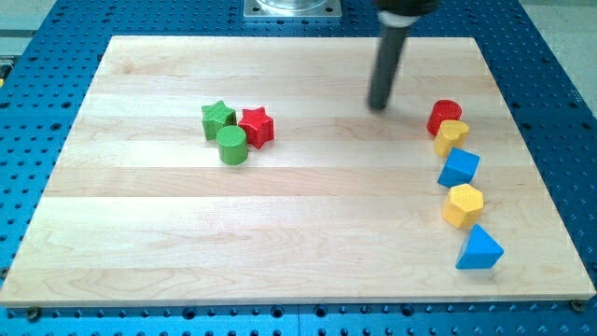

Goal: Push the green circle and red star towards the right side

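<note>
The green circle point(232, 146) sits left of the board's middle, touching the red star point(256, 127) at its upper right and a green star point(217, 119) at its upper left. My tip point(378, 105) is near the view's top, right of centre, well to the right of this cluster and apart from it. It stands left of the red cylinder point(444, 116).
Along the view's right runs a curved line of blocks: the red cylinder, a yellow block point(451, 136), a blue cube point(459, 169), a yellow hexagon point(463, 205) and a blue triangle point(479, 249). The wooden board point(298, 271) lies on a blue perforated table.
</note>
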